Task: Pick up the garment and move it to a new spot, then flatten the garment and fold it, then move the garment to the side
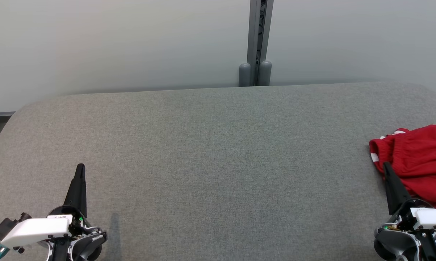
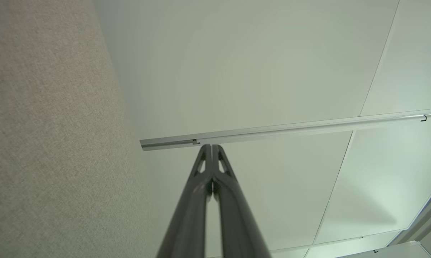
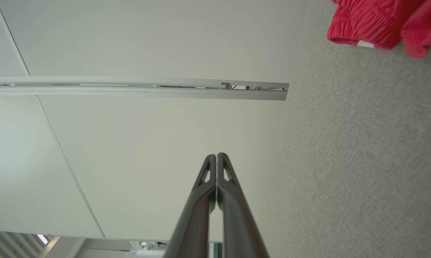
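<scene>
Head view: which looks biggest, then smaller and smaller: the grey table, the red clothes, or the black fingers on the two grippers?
1. grey table, by far.
2. red garment, even with the picture edge cutting it off.
3. Fingers of the left gripper and right gripper: alike, so a tie. Both sit near the camera.

The grey table (image 1: 210,152) gives open room over its whole left and middle part; a gripper can pass there in any direction. One obstacle lies on it: the red garment (image 1: 419,159), heaped at the right edge. The right gripper (image 1: 386,166), fingers pressed together, stands at the garment's near-left edge; whether it touches the cloth I cannot tell. The left gripper (image 1: 80,167), also closed, stands at the near left, well apart from the garment. Behind the far edge a pale wall (image 1: 113,43) with a grey post (image 1: 259,36) closes the room.
</scene>
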